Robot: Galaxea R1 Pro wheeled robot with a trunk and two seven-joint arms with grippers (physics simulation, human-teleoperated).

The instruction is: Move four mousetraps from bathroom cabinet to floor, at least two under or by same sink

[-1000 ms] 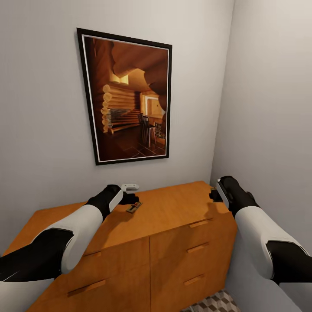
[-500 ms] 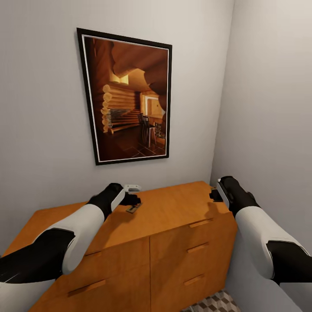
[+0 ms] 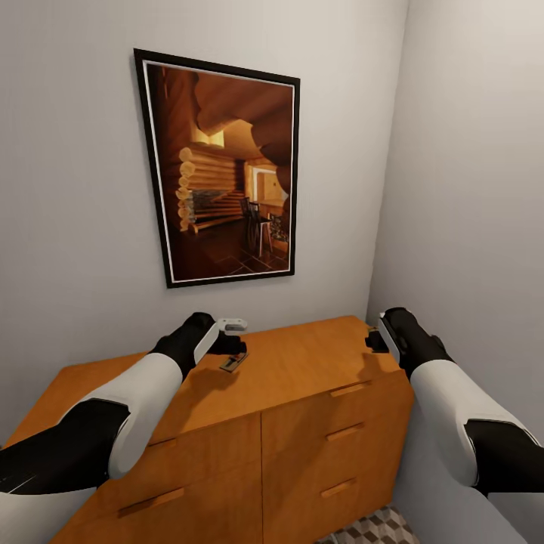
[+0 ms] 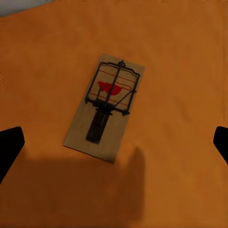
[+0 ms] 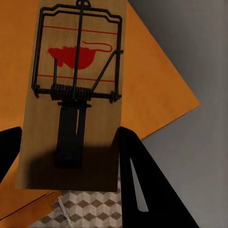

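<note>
1. Low in the head view, the cabinet (image 3: 287, 408) fills the lower middle of the frame, its drawer fronts nearest and its flat top beyond; a scrap of the bathroom floor (image 3: 378, 529) shows at the bottom edge.
2. The right gripper (image 3: 374, 340) sits at the right rear corner of the cabinet top. In the right wrist view its dark fingers (image 5: 137, 171) are closed on a mousetrap (image 5: 76, 95), gripping the end away from the red mouse print; cabinet top and patterned tiles lie beyond it.
3. The left gripper (image 3: 230, 349) hangs over the cabinet top at left of centre, released and spread wide, touching nothing.
4. A second mousetrap (image 4: 105, 107) lies flat on the wood, in the left wrist view nearer the left fingertip than the right.
5. Farthest, a framed picture (image 3: 219, 166) hangs on the wall in the upper half.
</note>
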